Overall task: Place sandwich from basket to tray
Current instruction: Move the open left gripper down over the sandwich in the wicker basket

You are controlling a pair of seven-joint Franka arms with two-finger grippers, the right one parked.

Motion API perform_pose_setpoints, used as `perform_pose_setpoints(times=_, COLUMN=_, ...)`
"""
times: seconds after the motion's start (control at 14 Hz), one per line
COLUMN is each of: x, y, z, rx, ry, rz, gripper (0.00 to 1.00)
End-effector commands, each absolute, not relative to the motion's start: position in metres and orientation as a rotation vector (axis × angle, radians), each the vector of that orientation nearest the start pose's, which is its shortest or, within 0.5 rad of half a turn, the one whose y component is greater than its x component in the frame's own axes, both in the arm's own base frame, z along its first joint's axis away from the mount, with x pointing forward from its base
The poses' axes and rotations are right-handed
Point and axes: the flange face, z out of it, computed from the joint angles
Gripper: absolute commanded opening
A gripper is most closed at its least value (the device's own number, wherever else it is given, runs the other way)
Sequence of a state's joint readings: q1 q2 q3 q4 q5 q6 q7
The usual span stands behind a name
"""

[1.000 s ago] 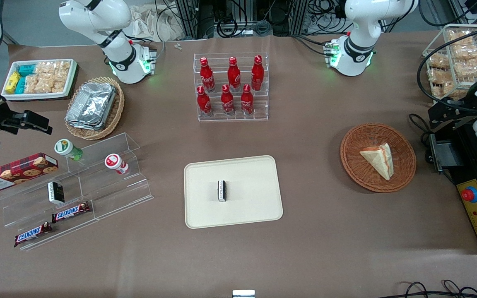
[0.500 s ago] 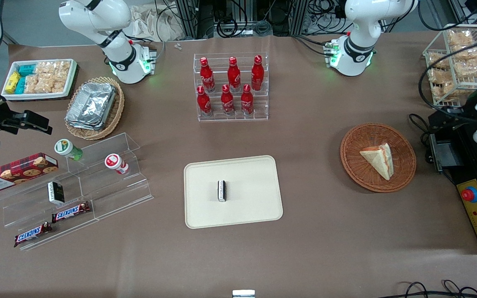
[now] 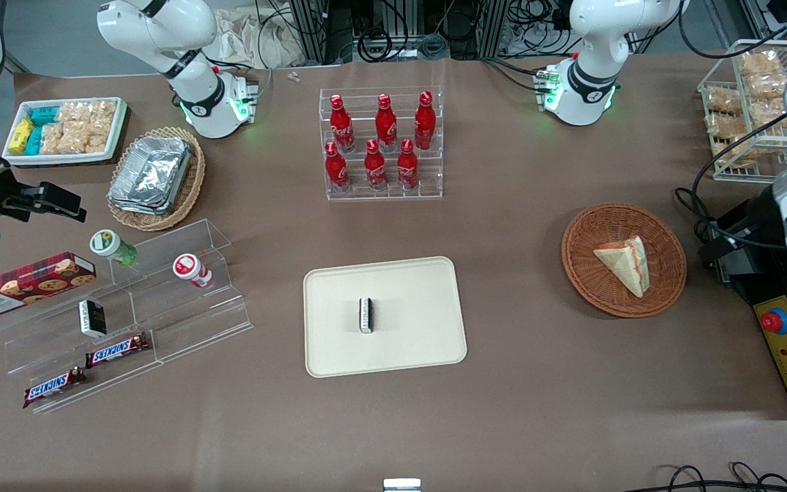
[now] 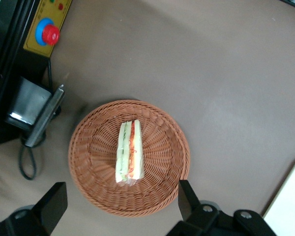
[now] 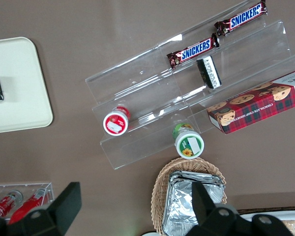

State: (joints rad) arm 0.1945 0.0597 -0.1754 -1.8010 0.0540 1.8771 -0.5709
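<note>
Front view: the working arm is cut off at the frame edge, at its end of the table; white links, cable and the black gripper show there. In the wrist view the gripper shows only as two dark fingers, their tips partly cropped. They stand spread wide apart, holding nothing and touching nothing, high above the table.

The sandwich stands in the basket, roughly central, upright on an edge, filling side up. Pale white bread, triangular wedge; the filling edge shows red, orange and green stripes. The clear wrap is hard to make out.

The tray sits well apart from the basket, toward the table's middle. A small dark packet stands on it; its label is unreadable.
</note>
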Motion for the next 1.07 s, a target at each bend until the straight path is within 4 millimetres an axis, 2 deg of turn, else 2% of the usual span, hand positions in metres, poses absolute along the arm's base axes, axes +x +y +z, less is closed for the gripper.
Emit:
perform_pose_setpoints(times=0.0, x=0.572, y=0.015, z=0.465, rx=-2.918, ry=-1.033, rz=-0.071, gripper=1.00)
perform_pose_setpoints(times=0.21, x=0.563, y=0.015, z=0.418, rx=-2.859, ry=-1.181, rz=-0.030, gripper=1.00)
perform_pose_setpoints(times=0.43, x=0.570, y=0.010, z=0.374, rx=-2.814, ry=-1.329, rz=-0.032, gripper=1.00)
perform_pose_setpoints(times=0.64, x=0.575, y=0.003, z=0.348, rx=-2.823, ry=-1.339, rz=-0.028, gripper=1.00)
perform_pose_setpoints(times=0.71, x=0.575, y=0.003, z=0.344, rx=-2.827, ry=-1.338, rz=-0.036, gripper=1.00)
perform_pose_setpoints(times=1.0, x=0.562, y=0.002, z=0.327, rx=-2.823, ry=-1.331, rz=-0.012, gripper=1.00)
